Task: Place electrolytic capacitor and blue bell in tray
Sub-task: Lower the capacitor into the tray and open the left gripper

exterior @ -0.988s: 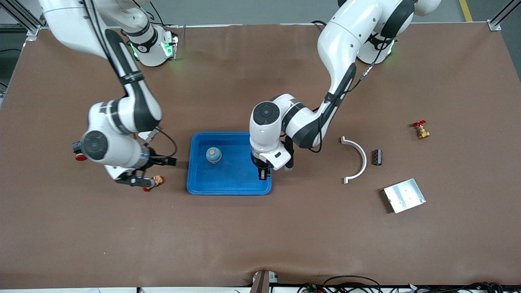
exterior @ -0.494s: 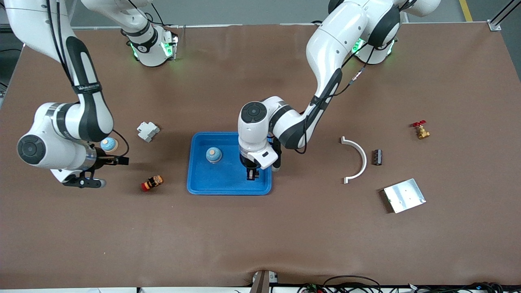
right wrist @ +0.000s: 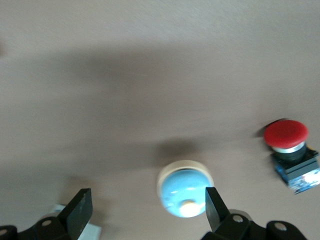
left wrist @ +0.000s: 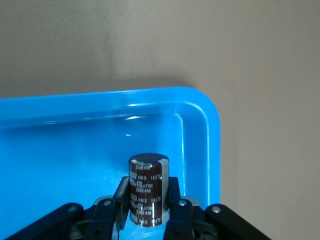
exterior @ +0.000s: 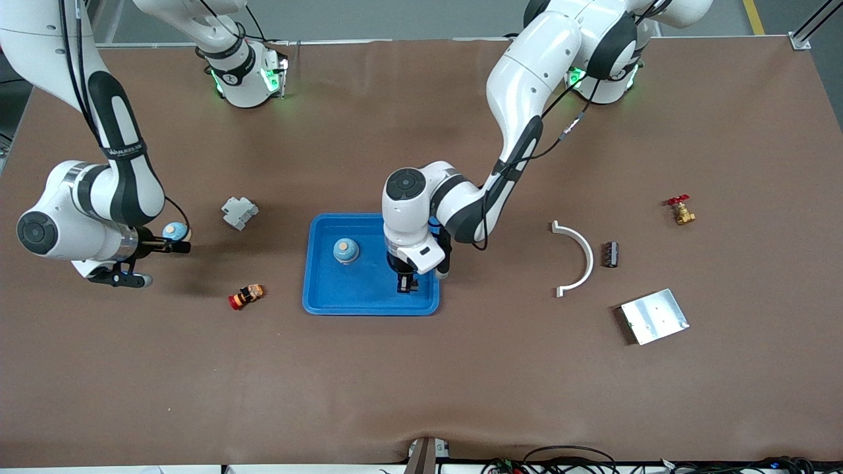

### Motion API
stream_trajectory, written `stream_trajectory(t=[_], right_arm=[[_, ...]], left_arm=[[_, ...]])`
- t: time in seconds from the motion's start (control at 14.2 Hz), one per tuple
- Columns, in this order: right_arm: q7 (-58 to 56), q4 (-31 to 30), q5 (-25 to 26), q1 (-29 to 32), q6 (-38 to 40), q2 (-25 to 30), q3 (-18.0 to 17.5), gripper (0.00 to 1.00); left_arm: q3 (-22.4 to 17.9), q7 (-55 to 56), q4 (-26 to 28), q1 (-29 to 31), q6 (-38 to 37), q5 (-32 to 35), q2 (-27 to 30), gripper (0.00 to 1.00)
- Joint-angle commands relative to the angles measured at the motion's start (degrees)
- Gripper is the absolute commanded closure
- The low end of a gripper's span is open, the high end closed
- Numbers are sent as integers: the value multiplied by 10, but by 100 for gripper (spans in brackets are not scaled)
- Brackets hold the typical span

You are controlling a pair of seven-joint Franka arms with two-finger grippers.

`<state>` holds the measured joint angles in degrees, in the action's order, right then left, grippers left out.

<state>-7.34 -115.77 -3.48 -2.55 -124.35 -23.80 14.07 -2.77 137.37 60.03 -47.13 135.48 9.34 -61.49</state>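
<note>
front view: shallow bright blue rectangular plastic tray (exterior: 329, 299) sits centre frame, a light blue dome-shaped bell with a tan top (exterior: 346, 250) already inside it toward the right arm's end. left gripper (exterior: 406, 286) is low over the tray's corner at the left arm's end, fingers clamped on a dark brown cylindrical electrolytic capacitor. right gripper (exterior: 158, 247) hangs at frame left over bare table, fingers spread wide with nothing in them, just beside a second light blue bell (exterior: 175, 231)

left wrist view: capacitor (left wrist: 147, 190) upright between the fingertips (left wrist: 120, 197), white print on its sleeve, over the tray floor close to the rounded corner of the rim (left wrist: 210, 120)

right wrist view: second bell (right wrist: 185, 189) sits on the table between the wide-apart fingers (right wrist: 77, 212), touching neither; red mushroom push button on a blue and black base (right wrist: 291, 155) at frame right
</note>
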Motion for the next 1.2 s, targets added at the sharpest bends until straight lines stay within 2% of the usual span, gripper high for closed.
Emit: stream_trajectory(t=[0.0,0.28,0.78,0.85,0.92,1.13], right_arm=[[-31,-35,5,12,-21,18,4,0],[-48,-81,-1,23,-79,16,4,0],[-48,-90,-4,22,-95,-1,4,0],[-48,-90,-4,23,-96,-3,4,0],[-48,-90,-4,22,-96,-4,4,0],[-48,-90,-8,23,-101,-16,3,0]], left_arm=[[-15,0,-24,-11,13,-11,-23,100],[-15,-1,-24,-13,22,-9,-31,100],[-20,-8,-20,-24,29,-3,-41,100],[-20,-16,-19,-26,28,1,-37,8],[-21,-20,-18,-26,25,2,-34,0],[-20,-23,-18,-25,4,1,-14,0]])
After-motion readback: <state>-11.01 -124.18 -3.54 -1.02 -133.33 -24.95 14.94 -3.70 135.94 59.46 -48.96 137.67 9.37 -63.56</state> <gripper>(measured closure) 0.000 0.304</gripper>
